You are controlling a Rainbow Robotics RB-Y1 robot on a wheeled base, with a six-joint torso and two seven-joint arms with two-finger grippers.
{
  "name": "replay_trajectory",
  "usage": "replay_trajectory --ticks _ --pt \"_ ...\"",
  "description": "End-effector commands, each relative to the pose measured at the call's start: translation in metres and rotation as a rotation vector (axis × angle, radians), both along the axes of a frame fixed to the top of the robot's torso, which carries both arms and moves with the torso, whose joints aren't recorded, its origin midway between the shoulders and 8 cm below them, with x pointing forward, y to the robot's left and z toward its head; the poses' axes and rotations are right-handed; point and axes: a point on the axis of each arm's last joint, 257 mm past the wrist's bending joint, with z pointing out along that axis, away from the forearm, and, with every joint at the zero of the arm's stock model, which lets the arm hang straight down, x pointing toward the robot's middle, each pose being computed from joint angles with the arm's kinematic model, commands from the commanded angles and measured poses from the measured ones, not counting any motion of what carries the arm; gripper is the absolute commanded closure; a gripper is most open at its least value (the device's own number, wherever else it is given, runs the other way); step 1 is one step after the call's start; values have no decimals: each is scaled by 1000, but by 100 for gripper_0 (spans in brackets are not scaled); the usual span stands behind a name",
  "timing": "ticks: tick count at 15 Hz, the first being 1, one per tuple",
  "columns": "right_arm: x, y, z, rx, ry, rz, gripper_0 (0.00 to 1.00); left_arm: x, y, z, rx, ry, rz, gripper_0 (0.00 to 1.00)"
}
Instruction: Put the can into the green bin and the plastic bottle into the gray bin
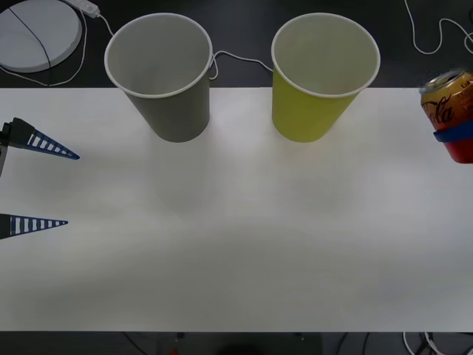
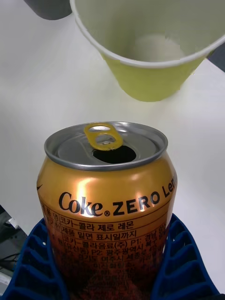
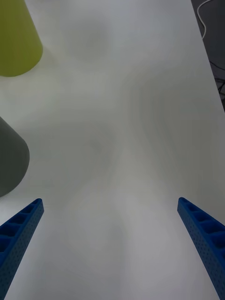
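Note:
An orange drink can (image 1: 446, 101) with a gold pull tab hangs above the table's far right edge, held upright. My right gripper (image 1: 460, 140) is shut on the can (image 2: 107, 197), its blue fingers (image 2: 180, 262) clasping the lower half. The green bin (image 1: 318, 78) stands upright at the back, left of the can, its pale inside (image 2: 154, 44) open toward the wrist camera. The gray bin (image 1: 164, 74) stands upright left of it. My left gripper (image 1: 44, 185) waits open over the table's left edge, nothing between its fingers (image 3: 18, 234). The plastic bottle is out of view.
The white table (image 1: 236, 244) spreads wide before both bins. Behind it a round white disc (image 1: 37, 33) and white cables (image 1: 236, 59) lie on the dark floor. The green bin (image 3: 16, 40) and gray bin (image 3: 10, 159) edge the left wrist view.

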Motion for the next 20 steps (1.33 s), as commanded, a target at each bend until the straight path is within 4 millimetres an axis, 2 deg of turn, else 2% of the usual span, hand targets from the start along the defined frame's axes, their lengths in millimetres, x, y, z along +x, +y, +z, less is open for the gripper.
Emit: replay_trajectory --ticks 1,6,10,13,20 --pt "20 11 13 -22 -8 18 100 0 0 0 0 0 0 0" --pt "60 39 30 -55 -27 42 100 0 0 0 0 0 0 0" --pt "102 70 46 -101 -80 45 100 0 0 0 0 0 0 0" --pt "130 85 55 -123 -106 21 100 0 0 0 0 0 0 0" --pt "180 121 55 -123 -121 -7 100 0 0 0 0 0 0 0"
